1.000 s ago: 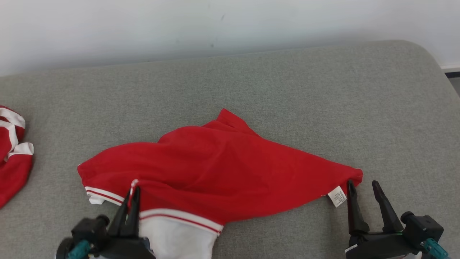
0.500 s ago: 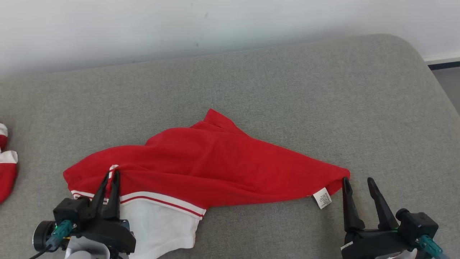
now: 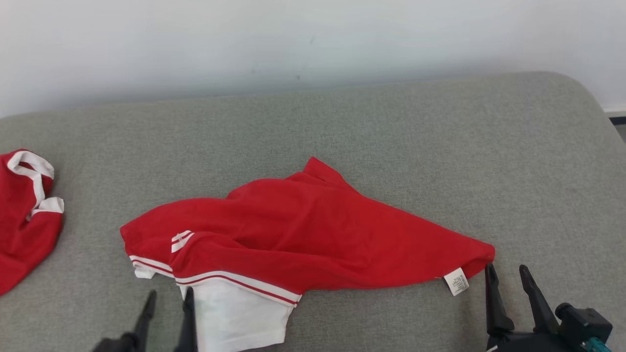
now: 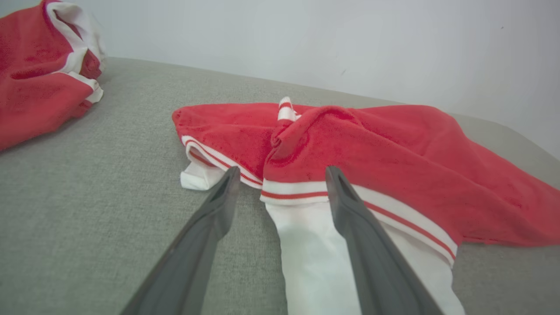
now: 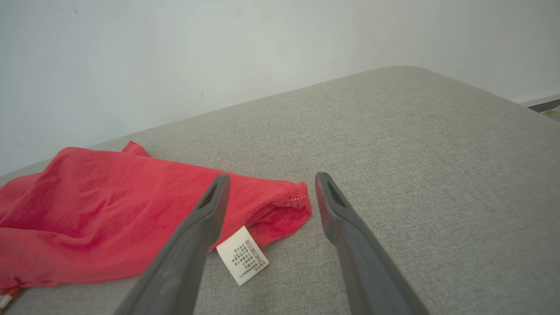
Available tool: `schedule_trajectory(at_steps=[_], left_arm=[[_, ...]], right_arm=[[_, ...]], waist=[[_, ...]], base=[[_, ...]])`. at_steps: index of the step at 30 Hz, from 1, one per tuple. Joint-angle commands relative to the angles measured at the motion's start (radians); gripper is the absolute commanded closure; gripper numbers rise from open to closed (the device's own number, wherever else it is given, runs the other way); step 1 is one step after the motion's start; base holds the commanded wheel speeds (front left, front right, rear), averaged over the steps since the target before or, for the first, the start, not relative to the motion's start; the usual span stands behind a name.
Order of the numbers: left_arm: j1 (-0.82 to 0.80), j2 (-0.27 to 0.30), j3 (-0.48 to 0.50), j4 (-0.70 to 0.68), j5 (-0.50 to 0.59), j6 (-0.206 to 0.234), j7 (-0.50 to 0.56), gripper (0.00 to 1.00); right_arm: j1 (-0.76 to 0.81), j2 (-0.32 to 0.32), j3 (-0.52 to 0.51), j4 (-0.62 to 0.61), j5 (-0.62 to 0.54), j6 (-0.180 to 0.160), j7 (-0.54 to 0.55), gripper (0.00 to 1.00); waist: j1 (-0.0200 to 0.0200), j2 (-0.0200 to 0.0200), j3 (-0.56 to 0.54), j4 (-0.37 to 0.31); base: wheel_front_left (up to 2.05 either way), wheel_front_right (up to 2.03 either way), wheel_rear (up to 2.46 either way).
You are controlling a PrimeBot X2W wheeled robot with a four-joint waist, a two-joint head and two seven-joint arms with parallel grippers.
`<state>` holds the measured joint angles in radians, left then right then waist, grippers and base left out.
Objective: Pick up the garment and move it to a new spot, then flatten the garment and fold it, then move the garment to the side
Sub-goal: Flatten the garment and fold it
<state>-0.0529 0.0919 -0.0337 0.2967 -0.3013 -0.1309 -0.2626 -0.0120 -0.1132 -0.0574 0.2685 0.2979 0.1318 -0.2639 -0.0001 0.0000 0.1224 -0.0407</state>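
The garment (image 3: 303, 230) is a red shirt with white striped trim and a white inner part, lying crumpled across the middle of the grey cushion. My left gripper (image 3: 168, 299) is open just in front of its striped left edge, holding nothing; in the left wrist view its fingers (image 4: 345, 205) straddle the white part of the garment (image 4: 306, 245). My right gripper (image 3: 507, 273) is open at the garment's right corner, beside the white care label (image 3: 456, 281). In the right wrist view that corner (image 5: 284, 205) lies between the spread fingers (image 5: 210, 210).
Another red and white garment (image 3: 24, 210) lies bunched at the cushion's far left. The grey cushion (image 3: 391, 137) ends at a white wall behind and rounds off at the right, where floor shows.
My left gripper let go of the striped edge, opened and drew back toward me. The released fabric dropped flat. The head camera shifted; the right gripper stayed open at the corner.
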Motion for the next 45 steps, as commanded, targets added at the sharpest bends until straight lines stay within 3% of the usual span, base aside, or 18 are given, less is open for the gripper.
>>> schedule_trajectory(at_steps=[1, 8, 18, 37, 38, 39, 40, 41, 42, 45], left_arm=[[0.033, -0.009, -0.01, -0.009, -0.004, 0.002, -0.003, 0.0], [0.114, -0.028, -0.086, 0.026, -0.024, 0.002, -0.003, 0.0], [0.106, -0.037, -0.097, 0.094, -0.035, 0.002, -0.003, 0.0], [0.041, -0.041, -0.145, 0.179, -0.081, 0.002, -0.003, 0.0], [0.036, -0.042, -0.15, 0.187, -0.096, 0.002, -0.003, 0.0], [0.032, -0.042, -0.163, 0.199, -0.109, 0.002, -0.002, 0.0], [0.031, -0.042, -0.178, 0.212, -0.112, 0.002, -0.002, 0.13], [0.025, -0.043, -0.192, 0.22, -0.117, 0.002, 0.0, 0.58], [0.018, -0.043, -0.205, 0.228, -0.123, 0.002, 0.0, 1.0], [0.012, -0.042, -0.23, 0.238, -0.135, 0.002, 0.0, 1.0]], right_arm=[[0.017, -0.003, -0.008, 0.003, 0.001, -0.002, -0.001, 0.0], [0.019, -0.01, -0.034, 0.047, -0.015, -0.002, -0.001, 0.0], [-0.066, -0.06, -0.013, 0.176, -0.013, -0.002, -0.001, 0.0], [-0.274, -0.154, 0.149, 0.483, 0.064, -0.002, 0.0, 0.0], [-0.28, -0.155, 0.16, 0.495, 0.074, -0.002, 0.0, 0.01], [-0.286, -0.155, 0.173, 0.514, 0.084, -0.002, 0.0, 0.18], [-0.292, -0.155, 0.186, 0.526, 0.092, -0.002, 0.0, 0.72], [-0.301, -0.156, 0.198, 0.534, 0.101, -0.002, 0.0, 0.93], [-0.309, -0.158, 0.207, 0.539, 0.109, -0.002, 0.0, 1.0], [-0.312, -0.168, 0.228, 0.543, 0.126, -0.002, 0.0, 1.0]], waist=[[0.0001, 0.0, -0.015, 0.016], [0.0001, 0.0, -0.031, 0.026], [0.0001, 0.0, -0.025, 0.022], [0.0001, 0.0, 0.03, 0.056], [0.0001, 0.0, 0.028, 0.057], [0.0001, 0.0, 0.027, 0.057], [0.0001, 0.0, 0.026, 0.056], [0.0001, 0.0, 0.025, 0.056], [0.0001, 0.0, 0.025, 0.056], [0.0001, 0.0, 0.017, 0.057]], base=[[0.0, 0.0, 0.0], [0.0, 0.0, 0.0], [0.0, 0.0, 0.0], [0.0, 0.0, 0.0], [0.0, 0.0, 0.0], [0.0, 0.0, 0.0], [0.0, 0.0, 0.0], [0.0, 0.0, 0.0], [0.0, 0.0, 0.0], [0.0, 0.0, 0.0]])
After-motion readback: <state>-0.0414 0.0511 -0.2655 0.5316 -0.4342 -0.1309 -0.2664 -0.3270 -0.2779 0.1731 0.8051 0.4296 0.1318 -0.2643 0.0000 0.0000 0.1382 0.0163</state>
